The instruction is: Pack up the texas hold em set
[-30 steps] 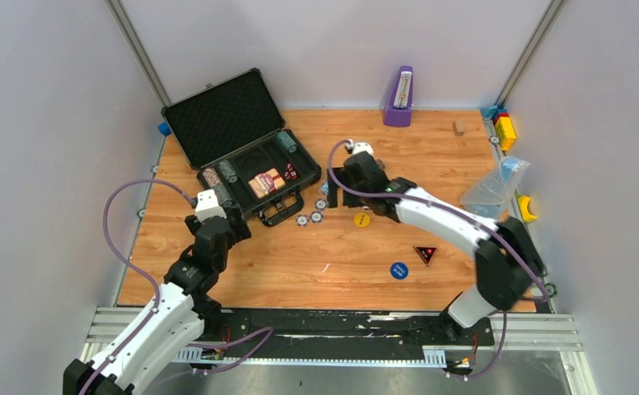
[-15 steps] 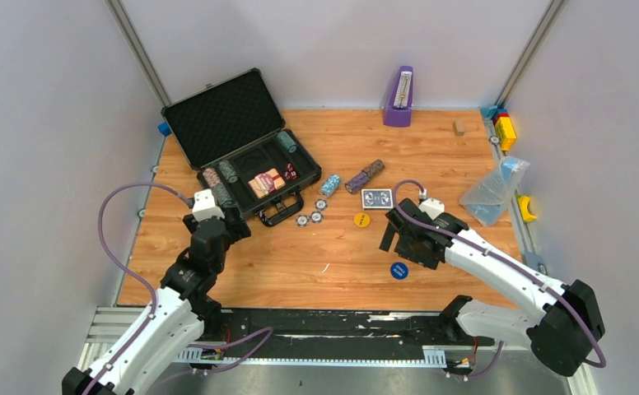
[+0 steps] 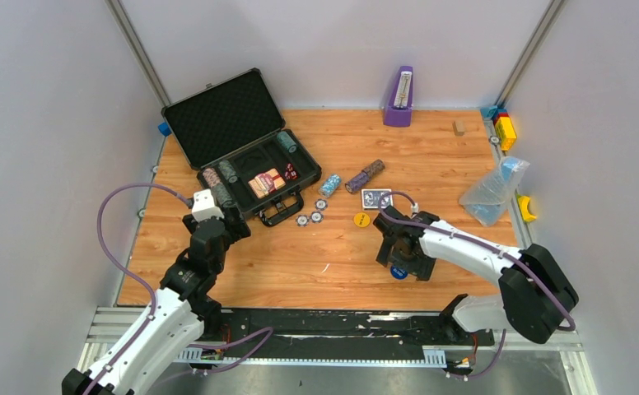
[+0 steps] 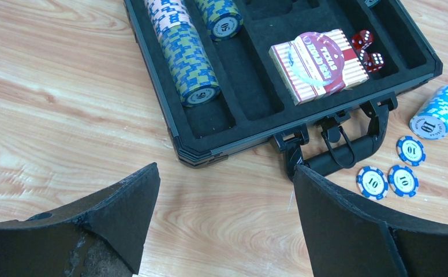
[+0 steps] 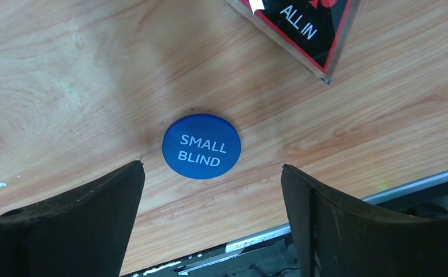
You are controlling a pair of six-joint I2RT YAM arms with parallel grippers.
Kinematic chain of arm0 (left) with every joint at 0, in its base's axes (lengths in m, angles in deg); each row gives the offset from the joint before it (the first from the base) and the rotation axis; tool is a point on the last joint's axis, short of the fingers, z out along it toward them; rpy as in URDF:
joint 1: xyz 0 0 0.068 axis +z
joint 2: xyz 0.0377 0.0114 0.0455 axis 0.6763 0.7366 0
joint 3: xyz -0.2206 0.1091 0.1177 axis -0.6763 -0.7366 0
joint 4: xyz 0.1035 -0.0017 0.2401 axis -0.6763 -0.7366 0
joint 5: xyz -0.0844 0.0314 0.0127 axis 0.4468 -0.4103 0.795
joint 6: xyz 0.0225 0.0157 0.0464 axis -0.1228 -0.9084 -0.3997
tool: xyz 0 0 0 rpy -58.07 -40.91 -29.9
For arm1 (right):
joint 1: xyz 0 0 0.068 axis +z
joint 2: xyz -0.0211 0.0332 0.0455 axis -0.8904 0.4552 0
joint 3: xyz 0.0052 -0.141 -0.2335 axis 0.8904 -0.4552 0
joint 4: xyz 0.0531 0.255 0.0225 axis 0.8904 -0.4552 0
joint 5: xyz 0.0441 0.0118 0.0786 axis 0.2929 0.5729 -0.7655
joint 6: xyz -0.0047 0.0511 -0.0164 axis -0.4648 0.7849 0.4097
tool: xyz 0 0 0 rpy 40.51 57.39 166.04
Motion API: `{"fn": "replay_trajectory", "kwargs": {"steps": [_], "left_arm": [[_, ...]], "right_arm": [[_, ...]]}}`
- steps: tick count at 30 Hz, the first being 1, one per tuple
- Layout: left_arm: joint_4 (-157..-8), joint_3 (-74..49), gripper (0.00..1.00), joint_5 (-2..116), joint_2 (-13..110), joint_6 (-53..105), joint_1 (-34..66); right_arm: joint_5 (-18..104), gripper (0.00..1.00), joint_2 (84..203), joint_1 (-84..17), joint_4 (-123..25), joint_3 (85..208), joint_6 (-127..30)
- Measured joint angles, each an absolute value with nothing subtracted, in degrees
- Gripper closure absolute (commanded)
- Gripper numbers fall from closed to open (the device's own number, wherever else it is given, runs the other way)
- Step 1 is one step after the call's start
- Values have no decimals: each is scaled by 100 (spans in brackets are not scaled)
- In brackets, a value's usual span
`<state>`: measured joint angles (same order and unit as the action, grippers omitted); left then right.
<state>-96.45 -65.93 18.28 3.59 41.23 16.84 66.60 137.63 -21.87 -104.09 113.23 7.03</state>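
Observation:
The open dark grey briefcase point(image 3: 242, 156) sits at the back left; in the left wrist view its foam tray point(image 4: 233, 109) holds striped chip rolls point(image 4: 184, 52), a red card deck point(image 4: 317, 66) and red dice point(image 4: 369, 52). On the table lie a blue chip roll point(image 3: 329, 184), loose blue chips point(image 4: 389, 179), a purple chip roll point(image 3: 364, 176), a blue card deck point(image 3: 375, 197) and a yellow button point(image 3: 362, 220). My left gripper point(image 4: 224, 219) is open and empty in front of the case. My right gripper point(image 5: 213, 190) is open just above the blue SMALL BLIND button point(image 5: 201, 146), beside the triangular ALL IN plaque point(image 5: 302, 29).
A purple metronome point(image 3: 398, 97) stands at the back wall. A clear plastic bag point(image 3: 493, 191), coloured blocks point(image 3: 504, 127) and a yellow piece point(image 3: 528, 207) lie along the right edge. The table's front rail point(image 5: 325, 231) is just below my right gripper.
My right arm has swung from the chips near the case to the front right, and now hangs over the blue button. The left arm has barely moved.

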Motion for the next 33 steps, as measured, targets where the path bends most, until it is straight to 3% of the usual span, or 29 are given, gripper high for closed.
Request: {"fn": "replay_trajectory", "kwargs": {"steps": [10,18,31,33], "left_arm": [[-9645,-6593,6,1828,359,4123,1684],[-9645,-6593,6,1828,359,4123,1684],[-9647,-6593,6,1828,359,4123,1684],[-9647,-6593,6,1828,350,4123,1684]], "right_arm": [[6338,25,13783,-2254,-9559,10883,676],[6236,44,13818,-2364,-9524,10881,532],[6227,47,13835,-2364,-9482,10888,438],[6227,61,13877,-2364,-9489,10903,436]]}}
